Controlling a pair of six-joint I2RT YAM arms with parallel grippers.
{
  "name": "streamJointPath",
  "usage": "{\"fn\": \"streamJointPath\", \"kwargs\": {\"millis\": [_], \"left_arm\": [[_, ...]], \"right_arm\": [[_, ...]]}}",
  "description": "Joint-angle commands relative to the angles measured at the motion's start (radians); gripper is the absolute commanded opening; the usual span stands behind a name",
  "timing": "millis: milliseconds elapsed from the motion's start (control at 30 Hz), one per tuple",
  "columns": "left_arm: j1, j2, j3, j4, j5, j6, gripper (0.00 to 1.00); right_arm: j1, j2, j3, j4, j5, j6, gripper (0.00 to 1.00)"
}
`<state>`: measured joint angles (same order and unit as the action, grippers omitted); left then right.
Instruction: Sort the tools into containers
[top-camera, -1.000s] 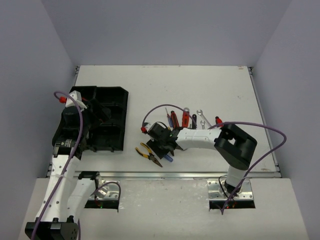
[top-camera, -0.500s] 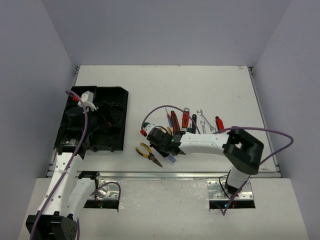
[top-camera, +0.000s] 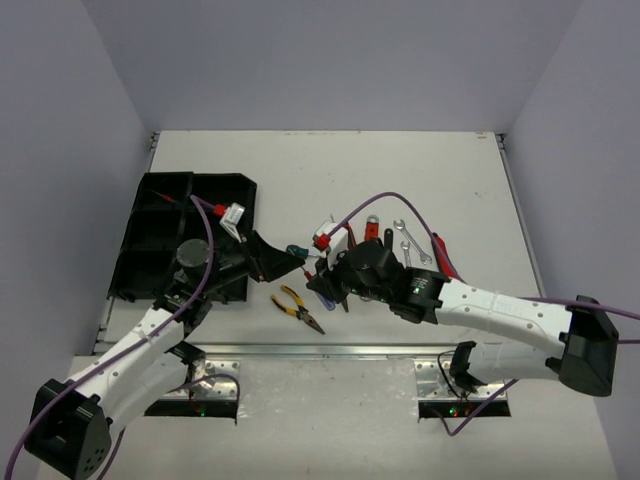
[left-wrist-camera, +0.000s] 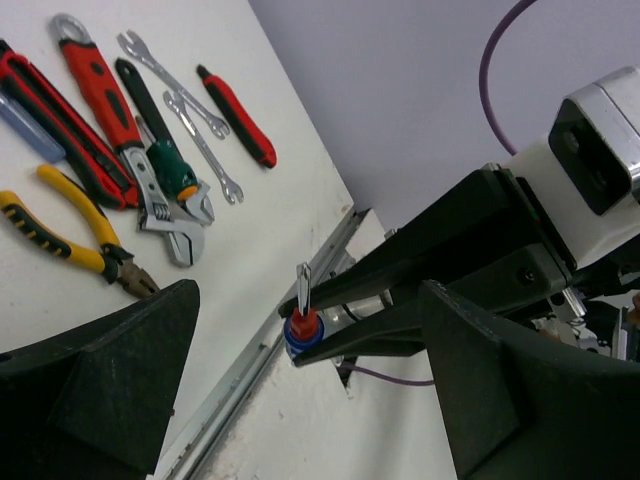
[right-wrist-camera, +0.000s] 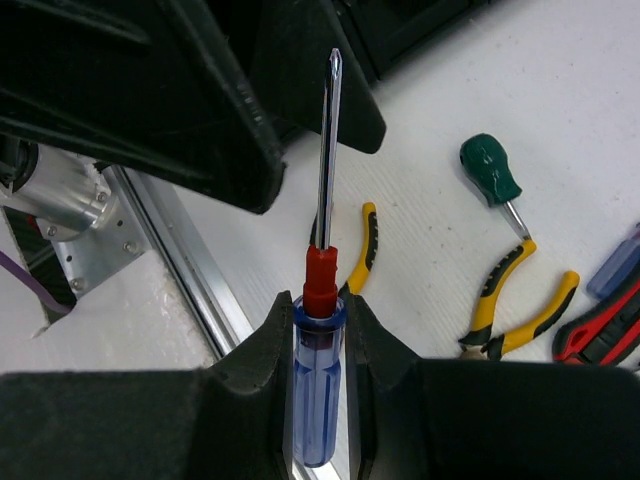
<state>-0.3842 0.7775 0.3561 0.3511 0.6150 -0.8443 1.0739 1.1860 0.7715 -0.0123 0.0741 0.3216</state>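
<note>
the blue screwdriver (right-wrist-camera: 318, 400), now raised, is pinched by the right tool (right-wrist-camera: 318, 325) and offered to the spread left tool (left-wrist-camera: 310, 320) ahead.

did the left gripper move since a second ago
Yes: the left gripper swung right, off the tray, toward the right gripper holding a screwdriver.

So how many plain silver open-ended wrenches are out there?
2: the longer silver wrench and the shorter silver wrench, side by side left of the red-handled tool. The right arm may hide more.
</note>
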Motion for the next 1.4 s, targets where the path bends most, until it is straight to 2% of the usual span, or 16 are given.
{"fn": "streamJointPath", "kwargs": {"millis": [0, 67, 133, 167, 200, 300, 367, 400, 433, 467, 500, 567, 633, 933, 1133, 1367], "left_arm": [[-0.046, 0.035, 0.039, 0.172, -0.083, -0.034, 0.82], [-0.069, 0.064, 0.054, 0.169, -0.102, -0.030, 0.70], [-0.091, 0.096, 0.069, 0.166, -0.114, -0.027, 0.40], [-0.099, 0.104, 0.073, 0.166, -0.120, -0.025, 0.34], [-0.109, 0.112, 0.078, 0.166, -0.126, -0.025, 0.15], [-0.130, 0.126, 0.092, 0.161, -0.127, -0.016, 0.00], [-0.135, 0.126, 0.101, 0.141, -0.142, -0.010, 0.00], [-0.136, 0.126, 0.112, 0.110, -0.152, 0.000, 0.00], [-0.136, 0.129, 0.140, 0.071, -0.192, 0.024, 0.00], [-0.135, 0.138, 0.183, -0.035, -0.265, 0.052, 0.00], [-0.133, 0.152, 0.236, -0.214, -0.370, 0.082, 0.00], [-0.082, 0.232, 0.378, -0.408, -0.666, 0.126, 0.00], [0.034, 0.308, 0.490, -0.545, -0.813, 0.133, 0.00], [0.582, 0.672, 1.051, -0.851, -1.036, 0.125, 0.00], [0.653, 0.952, 1.405, -0.984, -1.263, 0.184, 0.00], [0.685, 1.104, 1.417, -0.930, -1.222, 0.228, 0.00]], "right_arm": [[-0.004, -0.026, 0.002, 0.080, -0.039, 0.011, 0.00], [-0.005, -0.025, 0.009, 0.080, -0.048, 0.017, 0.00], [-0.005, -0.026, 0.010, 0.091, -0.056, 0.019, 0.00], [-0.005, -0.026, 0.012, 0.094, -0.054, 0.021, 0.00], [-0.005, -0.026, 0.016, 0.095, -0.047, 0.024, 0.00], [-0.008, -0.026, 0.026, 0.097, -0.010, 0.031, 0.00], [-0.015, -0.030, 0.029, 0.096, 0.013, 0.051, 0.04], [-0.021, -0.031, 0.028, 0.093, 0.028, 0.063, 0.15], [-0.022, -0.037, 0.027, 0.087, 0.067, 0.073, 0.54], [-0.024, -0.046, 0.025, 0.076, 0.114, 0.088, 0.84], [-0.026, -0.056, 0.023, 0.057, 0.167, 0.108, 0.98], [-0.035, -0.092, 0.032, -0.029, 0.281, 0.136, 0.99], [-0.044, -0.131, 0.035, -0.114, 0.364, 0.163, 0.99], [-0.102, -0.410, -0.111, -0.223, 0.396, 0.187, 0.99], [-0.112, -0.491, -0.164, -0.257, 0.386, 0.165, 0.99], [-0.118, -0.497, -0.187, -0.276, 0.432, 0.186, 0.99]]}}
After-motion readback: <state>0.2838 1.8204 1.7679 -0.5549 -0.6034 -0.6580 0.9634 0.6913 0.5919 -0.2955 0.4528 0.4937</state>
